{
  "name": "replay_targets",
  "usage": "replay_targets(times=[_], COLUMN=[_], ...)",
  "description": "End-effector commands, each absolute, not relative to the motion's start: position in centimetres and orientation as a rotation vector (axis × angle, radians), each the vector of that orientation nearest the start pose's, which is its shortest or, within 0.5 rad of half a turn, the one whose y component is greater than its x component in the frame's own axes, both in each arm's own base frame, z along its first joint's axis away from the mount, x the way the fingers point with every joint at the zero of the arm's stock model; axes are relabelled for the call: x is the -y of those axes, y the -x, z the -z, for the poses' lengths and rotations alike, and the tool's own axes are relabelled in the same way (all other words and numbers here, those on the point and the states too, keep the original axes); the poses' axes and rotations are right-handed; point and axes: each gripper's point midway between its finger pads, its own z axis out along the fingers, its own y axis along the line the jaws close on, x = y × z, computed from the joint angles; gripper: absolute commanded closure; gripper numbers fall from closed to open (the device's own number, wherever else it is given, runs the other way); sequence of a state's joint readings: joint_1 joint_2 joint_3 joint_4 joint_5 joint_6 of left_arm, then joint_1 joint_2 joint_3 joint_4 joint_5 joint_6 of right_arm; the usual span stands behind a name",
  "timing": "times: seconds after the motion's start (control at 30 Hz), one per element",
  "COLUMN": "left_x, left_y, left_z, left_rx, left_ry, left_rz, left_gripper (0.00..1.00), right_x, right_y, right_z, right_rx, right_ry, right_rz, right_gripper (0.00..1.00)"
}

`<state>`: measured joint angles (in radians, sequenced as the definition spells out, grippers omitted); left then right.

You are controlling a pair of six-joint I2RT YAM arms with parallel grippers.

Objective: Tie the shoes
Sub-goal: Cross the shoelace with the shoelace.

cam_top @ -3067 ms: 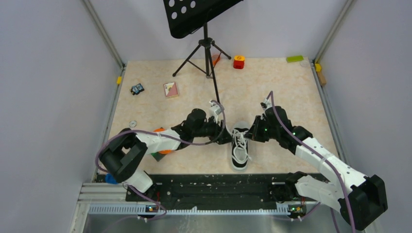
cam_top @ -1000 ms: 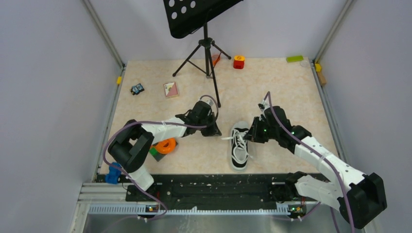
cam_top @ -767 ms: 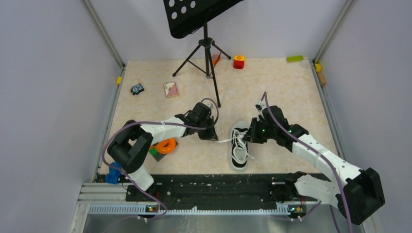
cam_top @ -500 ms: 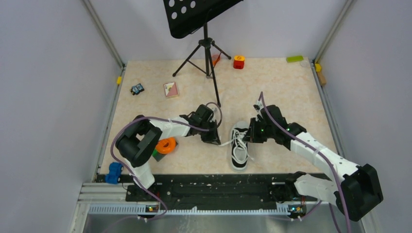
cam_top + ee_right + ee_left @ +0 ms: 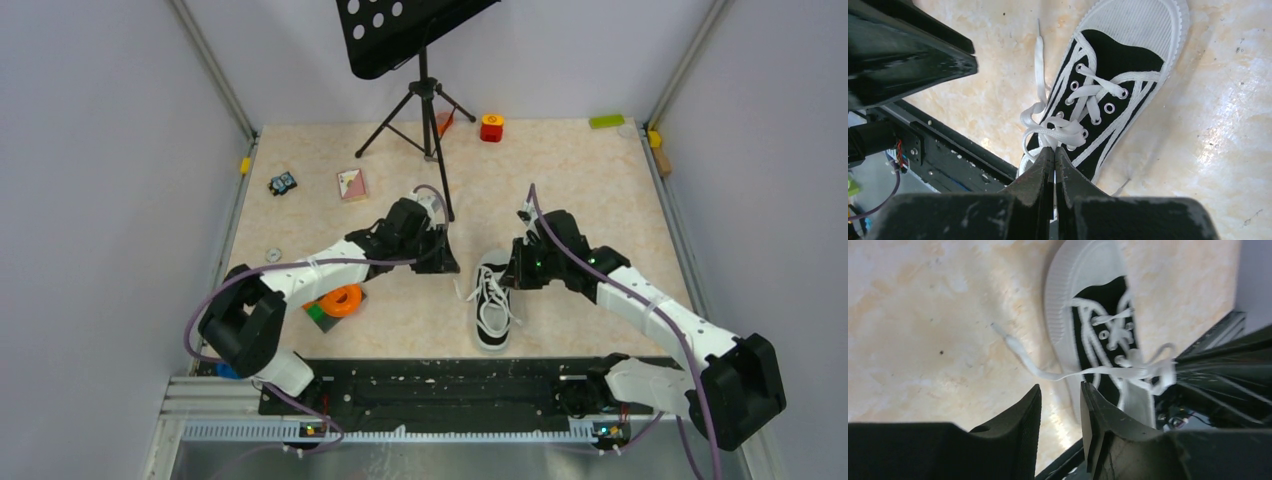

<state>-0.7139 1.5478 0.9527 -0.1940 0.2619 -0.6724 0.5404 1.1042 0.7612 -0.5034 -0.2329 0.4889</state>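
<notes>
The black canvas shoe (image 5: 492, 300) with white toe cap and white laces lies on the table between both arms, toe toward the far edge. My left gripper (image 5: 452, 265) hovers just left of it, open, with nothing between its fingers (image 5: 1060, 390). One loose lace end (image 5: 1020, 352) trails over the table beyond those fingertips. My right gripper (image 5: 512, 275) is at the shoe's right side, shut (image 5: 1054, 150) on a bunch of white lace (image 5: 1058, 127) over the tongue. The shoe (image 5: 1118, 65) fills that view.
A music stand tripod (image 5: 425, 110) stands behind the shoe. An orange tape roll (image 5: 343, 298) lies under the left arm. A card (image 5: 351, 184), a small toy (image 5: 283, 183) and a red-yellow block (image 5: 491, 127) lie farther back. The black base rail (image 5: 440, 385) runs along the near edge.
My left gripper has opened and let go of the lace, whose end now lies slack on the table left of the shoe. The right gripper stays shut at the laces.
</notes>
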Motion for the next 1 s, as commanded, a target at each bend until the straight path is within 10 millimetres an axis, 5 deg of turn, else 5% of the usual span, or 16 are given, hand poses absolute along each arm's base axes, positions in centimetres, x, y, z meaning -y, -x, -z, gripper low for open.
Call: replay_targets(times=[0.0,0.3,0.97], left_x=[33.7,37.8,40.6], left_y=[-26.3,-24.8,-23.0], left_z=[-16.0,-18.5,-16.1], left_rx=[-2.377,-2.346,-2.448], left_ry=[-0.219,-0.339,-0.46], left_rz=[1.111,1.34,1.331], left_gripper=[0.6,0.59,0.65], right_x=[-20.4,-20.4,-20.5], right_y=[-22.2,-22.3,-22.3], right_z=[-13.6,-13.6,-13.9], right_rx=[-2.468,-2.466,-2.469], right_ry=[0.219,0.216,0.205], right_rz=[-0.746,-0.748,-0.751], right_gripper=[1.0,1.0,1.0])
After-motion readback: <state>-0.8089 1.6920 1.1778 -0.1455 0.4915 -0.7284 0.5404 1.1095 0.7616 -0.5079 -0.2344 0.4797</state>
